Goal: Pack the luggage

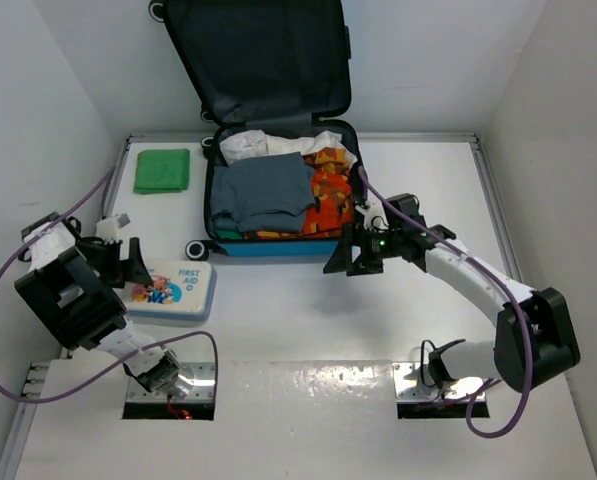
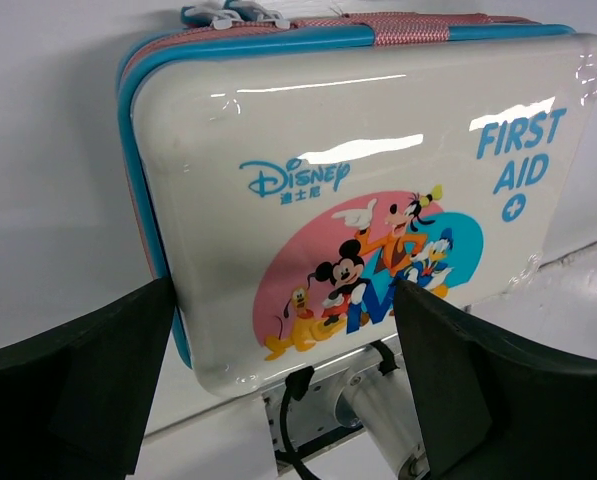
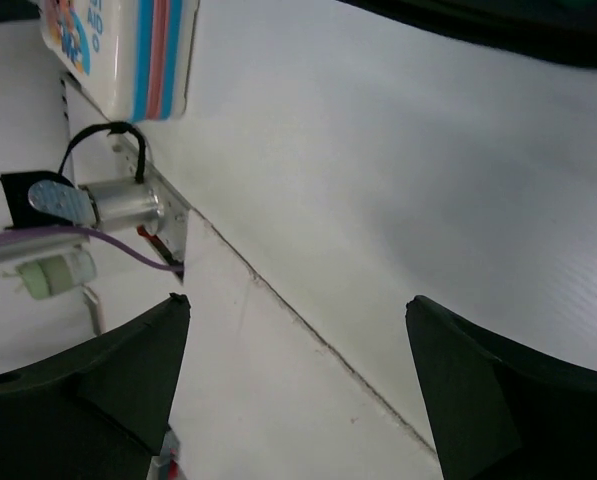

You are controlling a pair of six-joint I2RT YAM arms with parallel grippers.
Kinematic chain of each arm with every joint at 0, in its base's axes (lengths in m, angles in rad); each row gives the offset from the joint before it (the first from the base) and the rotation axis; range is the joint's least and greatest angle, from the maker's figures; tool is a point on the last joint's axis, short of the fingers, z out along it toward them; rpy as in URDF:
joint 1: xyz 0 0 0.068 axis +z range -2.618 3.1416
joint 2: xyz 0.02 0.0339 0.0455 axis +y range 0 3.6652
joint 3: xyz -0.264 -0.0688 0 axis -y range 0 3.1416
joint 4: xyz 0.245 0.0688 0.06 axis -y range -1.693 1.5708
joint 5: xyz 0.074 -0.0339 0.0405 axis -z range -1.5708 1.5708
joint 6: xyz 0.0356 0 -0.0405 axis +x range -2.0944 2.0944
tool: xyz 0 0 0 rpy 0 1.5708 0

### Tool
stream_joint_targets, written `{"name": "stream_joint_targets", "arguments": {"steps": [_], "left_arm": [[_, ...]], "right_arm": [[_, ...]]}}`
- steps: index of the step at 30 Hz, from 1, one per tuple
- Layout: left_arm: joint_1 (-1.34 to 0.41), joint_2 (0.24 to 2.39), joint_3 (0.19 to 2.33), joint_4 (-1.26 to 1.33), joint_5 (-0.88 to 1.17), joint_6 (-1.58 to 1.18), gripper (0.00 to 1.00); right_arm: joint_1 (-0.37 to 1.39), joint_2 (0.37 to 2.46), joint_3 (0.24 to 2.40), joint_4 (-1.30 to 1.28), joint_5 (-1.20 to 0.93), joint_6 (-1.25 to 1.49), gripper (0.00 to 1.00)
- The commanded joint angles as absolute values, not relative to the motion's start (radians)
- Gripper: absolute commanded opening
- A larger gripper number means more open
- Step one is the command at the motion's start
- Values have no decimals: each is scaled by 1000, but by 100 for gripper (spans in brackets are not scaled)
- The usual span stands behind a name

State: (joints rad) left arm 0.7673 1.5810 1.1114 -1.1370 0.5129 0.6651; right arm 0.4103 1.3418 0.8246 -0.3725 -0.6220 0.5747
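Luggage (image 1: 278, 249) lies open at the far middle of the white surface (image 1: 308, 320), its dark-lined lid propped against the back wall. Its lower half is filled with a grey garment (image 1: 268, 195), an orange patterned garment (image 1: 330, 190) and a white garment (image 1: 268, 145). Only the top view shows it clearly, along with a folded green cloth (image 1: 162, 170) just to its left. The left wrist view instead fills with the first-aid box (image 2: 358, 190), showing its Disney cartoon print and blue edging. The right wrist view catches one corner of that box (image 3: 118, 50) beyond bare surface. White walls close in the surface on three sides. The right gripper (image 1: 350, 265) hangs just in front of the luggage's near blue edge, its jaws apart and empty. The left gripper (image 1: 136, 262) is well off to the luggage's near left at the box's end, jaws spread wide. Whether it touches the box cannot be told.
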Motion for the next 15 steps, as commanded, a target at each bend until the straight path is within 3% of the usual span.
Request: {"name": "stream_joint_targets", "arguments": {"steps": [1,15], "left_arm": [[658,1571,1123,-1172,588,667,93],[427,1549,1078,-1008,551,549,85]], "right_arm": [[377,1272,767,-267,-675,695,88],[391,1224,733,-302,-578,814,89]]}}
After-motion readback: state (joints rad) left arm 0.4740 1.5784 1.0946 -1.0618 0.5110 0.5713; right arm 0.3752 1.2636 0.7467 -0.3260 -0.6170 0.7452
